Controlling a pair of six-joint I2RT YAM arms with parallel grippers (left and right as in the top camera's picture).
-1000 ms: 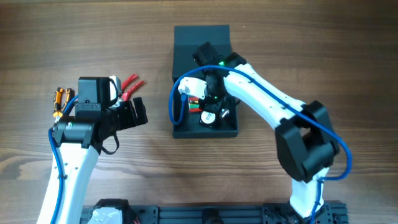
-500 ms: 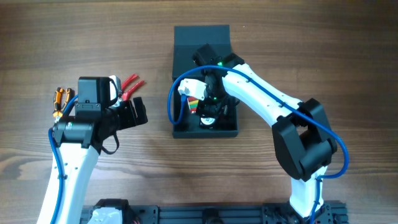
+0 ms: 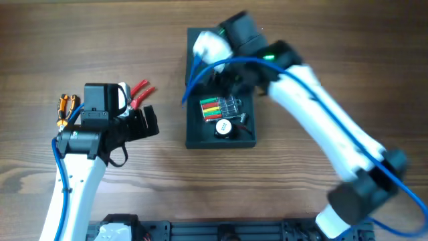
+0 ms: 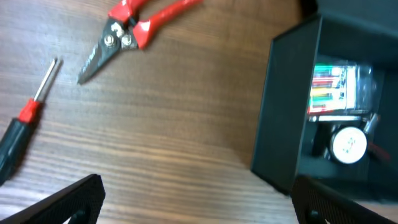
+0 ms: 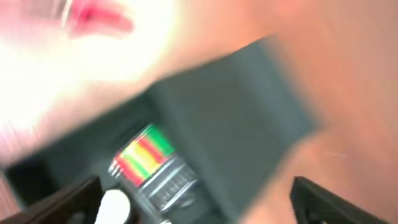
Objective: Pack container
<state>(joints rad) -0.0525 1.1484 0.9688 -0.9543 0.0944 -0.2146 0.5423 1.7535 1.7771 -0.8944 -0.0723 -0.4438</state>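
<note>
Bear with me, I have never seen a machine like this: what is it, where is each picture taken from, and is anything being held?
These are two robot arms at a wooden table. The overhead picture looks down from above. The other two come from a camera on each wrist. The left pincer and the right pincer are both open and hold nothing; the right wrist picture is blurred. In the middle stands the dark container, lid open, with a clear case of coloured strips and a round white thing inside. On the table near the left arm lie red-handled pliers, a screwdriver and an orange-handled tool.
</note>
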